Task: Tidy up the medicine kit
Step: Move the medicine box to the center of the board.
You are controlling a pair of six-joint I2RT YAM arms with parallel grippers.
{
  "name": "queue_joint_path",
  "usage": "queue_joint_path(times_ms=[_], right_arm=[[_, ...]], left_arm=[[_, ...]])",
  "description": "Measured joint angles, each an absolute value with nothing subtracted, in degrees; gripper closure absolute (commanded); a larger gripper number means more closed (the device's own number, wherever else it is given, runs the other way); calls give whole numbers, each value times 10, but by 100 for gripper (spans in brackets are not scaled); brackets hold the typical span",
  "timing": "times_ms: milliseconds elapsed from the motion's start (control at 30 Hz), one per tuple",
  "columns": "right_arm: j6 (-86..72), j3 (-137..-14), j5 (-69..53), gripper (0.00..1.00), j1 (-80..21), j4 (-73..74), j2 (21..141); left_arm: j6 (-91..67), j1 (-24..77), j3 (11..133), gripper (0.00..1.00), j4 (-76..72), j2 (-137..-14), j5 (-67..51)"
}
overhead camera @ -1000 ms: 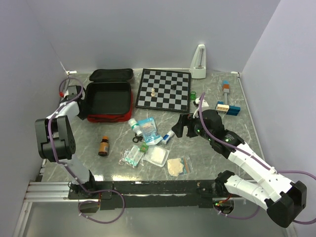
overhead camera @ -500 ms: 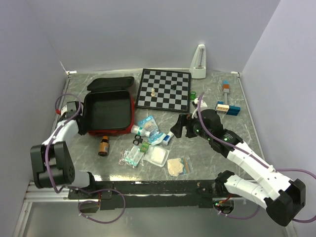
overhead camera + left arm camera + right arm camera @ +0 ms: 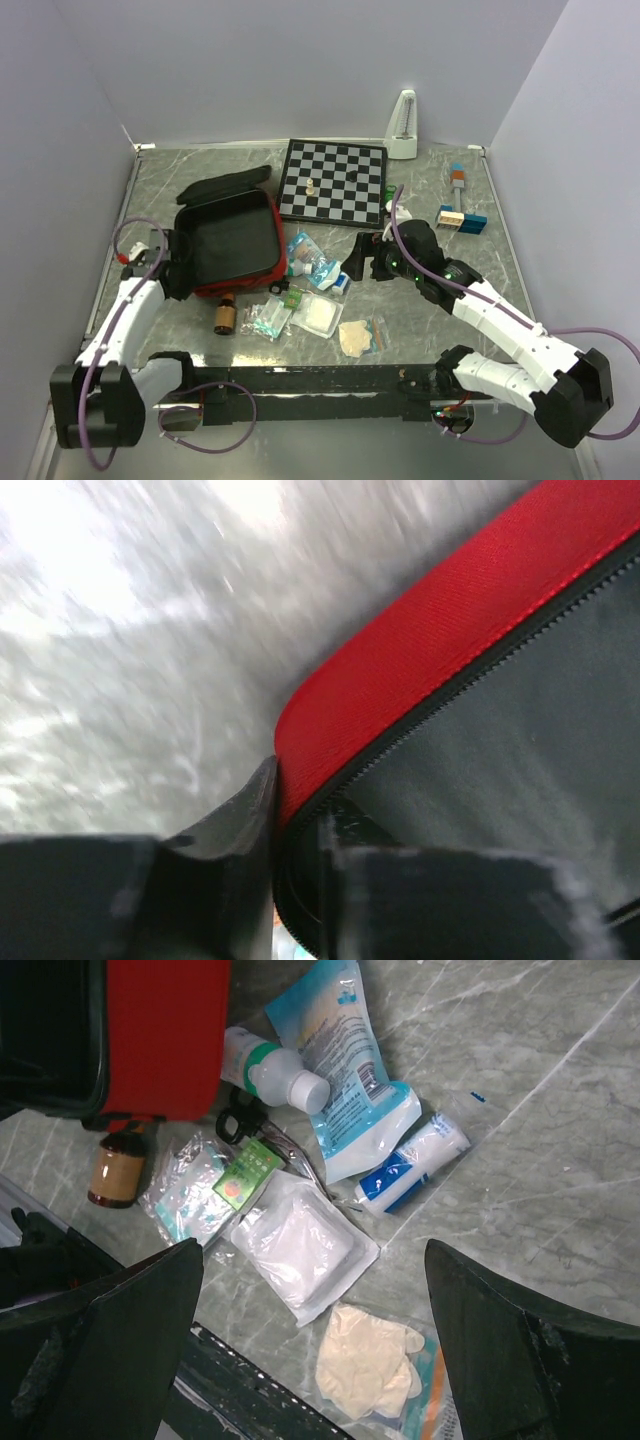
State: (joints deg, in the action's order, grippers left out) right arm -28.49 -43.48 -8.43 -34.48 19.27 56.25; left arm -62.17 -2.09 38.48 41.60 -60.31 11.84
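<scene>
The medicine kit (image 3: 235, 245) lies open on the table, red outside with black lining, its lid (image 3: 225, 184) flopped back. My left gripper (image 3: 176, 272) is shut on the kit's left rim; the left wrist view shows the red wall (image 3: 430, 650) and zip edge pinched between the jaws (image 3: 295, 830). My right gripper (image 3: 360, 262) hangs open and empty above loose supplies: a white bottle (image 3: 275, 1068), blue pouch (image 3: 345, 1070), bandage roll (image 3: 412, 1163), gauze packet (image 3: 300, 1245), gloves (image 3: 370, 1360) and brown bottle (image 3: 117, 1168).
A black-and-white chessboard (image 3: 333, 180) with a white pawn lies behind the supplies. A white metronome (image 3: 403, 125) stands at the back. Coloured blocks (image 3: 460, 215) lie at the right. Small scissors (image 3: 240, 1120) and a green packet (image 3: 243, 1173) lie by the kit's corner.
My left arm has swung toward me, dragging the kit nearer and turning it; the kit has pushed the brown bottle and nearby supplies. The right gripper has edged slightly left.
</scene>
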Motion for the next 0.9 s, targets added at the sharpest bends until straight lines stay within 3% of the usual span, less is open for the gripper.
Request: queue_joint_path(times_ms=[67, 167, 333, 467, 567, 633, 900], right_arm=[[-285, -435, -85, 2, -345, 193, 567], [-284, -435, -85, 2, -345, 194, 568], [-284, -435, -84, 2, -345, 196, 567], [-284, -435, -83, 2, -345, 198, 565], [-283, -435, -82, 2, -345, 199, 563], [-280, -434, -81, 2, -345, 200, 563], [-267, -434, -81, 2, -345, 202, 565]], left_arm=[[-639, 9, 381, 65, 427, -584, 121], [-656, 20, 382, 64, 427, -571, 123], [-654, 20, 402, 81, 436, -573, 154], [-634, 12, 408, 62, 448, -583, 176], [-618, 5, 434, 24, 444, -595, 180], [-597, 4, 452, 10, 436, -591, 183], [-452, 5, 497, 10, 377, -517, 150]])
